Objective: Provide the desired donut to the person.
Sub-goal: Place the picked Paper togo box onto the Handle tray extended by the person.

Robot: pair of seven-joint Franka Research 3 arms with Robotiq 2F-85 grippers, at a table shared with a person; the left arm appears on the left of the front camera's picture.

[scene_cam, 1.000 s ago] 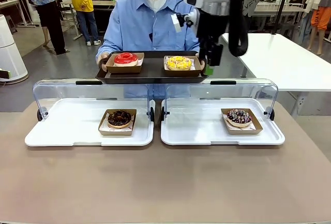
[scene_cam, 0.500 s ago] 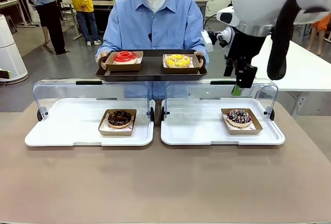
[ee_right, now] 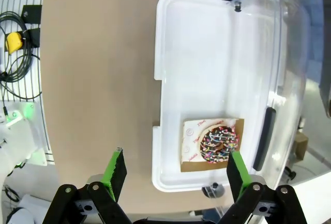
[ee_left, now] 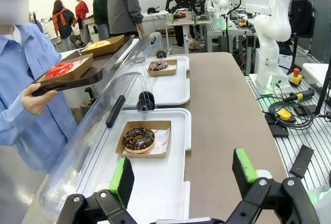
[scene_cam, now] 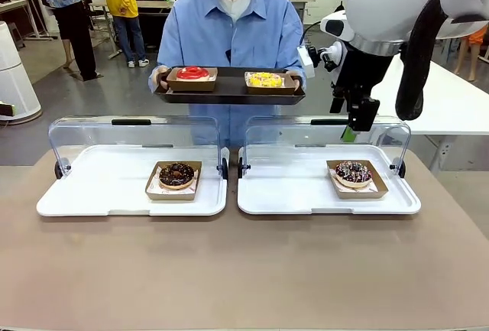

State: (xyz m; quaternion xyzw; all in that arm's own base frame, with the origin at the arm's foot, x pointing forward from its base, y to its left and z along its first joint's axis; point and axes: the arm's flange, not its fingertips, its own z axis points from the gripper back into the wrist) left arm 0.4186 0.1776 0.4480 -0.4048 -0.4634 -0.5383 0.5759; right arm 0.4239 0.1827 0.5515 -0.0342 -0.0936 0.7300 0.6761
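Front view, person (scene_cam: pixel 229 25) in light blue shirt at twelve o'clock holding dark tray (scene_cam: pixel 229 94) with red-iced and yellow donuts, right gripper (scene_cam: pixel 353 121) hanging above sprinkled donut (scene_cam: pixel 353 171) (jaws unclear here), left wrist view, left gripper (ee_left: pixel 181 175) spread wide, empty, chocolate donut (ee_left: pixel 138 138) at eleven o'clock, right wrist view, jaws released.

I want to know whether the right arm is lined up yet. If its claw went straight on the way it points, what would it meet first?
Likely the sprinkled donut in its paper tray, just inside the right claw's open span, though depth is unclear.
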